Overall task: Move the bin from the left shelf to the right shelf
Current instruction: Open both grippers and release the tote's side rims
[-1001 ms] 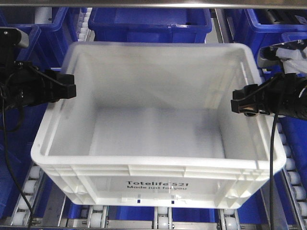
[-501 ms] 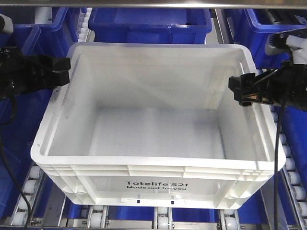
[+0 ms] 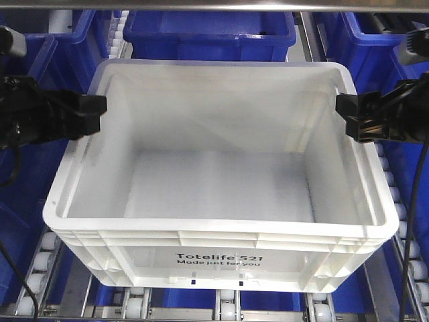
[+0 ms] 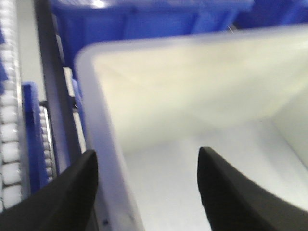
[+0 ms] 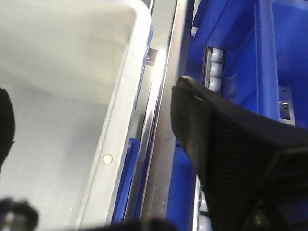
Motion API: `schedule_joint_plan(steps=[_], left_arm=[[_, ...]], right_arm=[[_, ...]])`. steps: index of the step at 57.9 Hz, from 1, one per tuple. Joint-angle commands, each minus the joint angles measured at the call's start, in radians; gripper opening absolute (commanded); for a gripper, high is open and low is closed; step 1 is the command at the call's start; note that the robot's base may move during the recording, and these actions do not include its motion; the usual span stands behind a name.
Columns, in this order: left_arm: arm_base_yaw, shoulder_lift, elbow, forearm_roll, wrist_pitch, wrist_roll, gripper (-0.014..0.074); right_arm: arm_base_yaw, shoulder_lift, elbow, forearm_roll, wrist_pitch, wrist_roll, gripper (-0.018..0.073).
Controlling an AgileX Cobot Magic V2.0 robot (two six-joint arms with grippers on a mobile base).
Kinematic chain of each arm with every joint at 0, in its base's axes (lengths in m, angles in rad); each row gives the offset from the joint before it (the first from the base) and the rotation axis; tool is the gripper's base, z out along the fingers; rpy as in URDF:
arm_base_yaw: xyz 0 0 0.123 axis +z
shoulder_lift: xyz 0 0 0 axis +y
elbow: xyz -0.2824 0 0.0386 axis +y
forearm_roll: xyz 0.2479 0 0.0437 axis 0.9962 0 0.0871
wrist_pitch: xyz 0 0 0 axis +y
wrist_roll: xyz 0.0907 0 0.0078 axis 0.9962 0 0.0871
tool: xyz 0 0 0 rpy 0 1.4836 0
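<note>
Front view: a large white bin (image 3: 214, 174), empty, sits on a roller shelf (image 3: 228, 310), with blue bins (image 3: 209, 32) behind it. The left tool (image 3: 90, 114) hangs over the bin's left rim; the right tool (image 3: 350, 115) hangs over its right rim.

Left wrist view: the left tool (image 4: 144, 190) is spread wide, one finger (image 4: 72, 192) outside the bin's wall (image 4: 103, 144) and the other inside.

Right wrist view: the right tool is also wide, straddling the bin's rim (image 5: 115, 144), with one finger (image 5: 211, 144) outside above the blue bins and rollers.
</note>
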Motion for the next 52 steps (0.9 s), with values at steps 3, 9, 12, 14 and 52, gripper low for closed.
schedule_joint_plan(steps=[3,9,12,14,52], left_arm=[[-0.005,-0.028,-0.038,-0.017,0.000,0.032,0.0436],[-0.005,-0.028,-0.038,-0.018,0.026,0.029,0.0436],[-0.005,-0.028,-0.038,-0.020,0.032,0.027,0.0436],[-0.005,-0.028,-0.038,-0.020,0.032,0.020,0.0436],[-0.005,-0.447,0.380,-0.020,-0.270,0.032,0.0415]], right_arm=[[0.000,-0.054,-0.029,0.016,-0.058,-0.011,0.0582],[0.000,-0.088,0.003,0.016,-0.066,-0.012,0.0582],[0.000,-0.109,0.028,0.016,-0.076,-0.013,0.0582],[0.000,-0.123,0.054,0.015,-0.087,-0.018,0.0582],[0.000,-0.481,0.374,0.044,-0.259,-0.012,0.0582]])
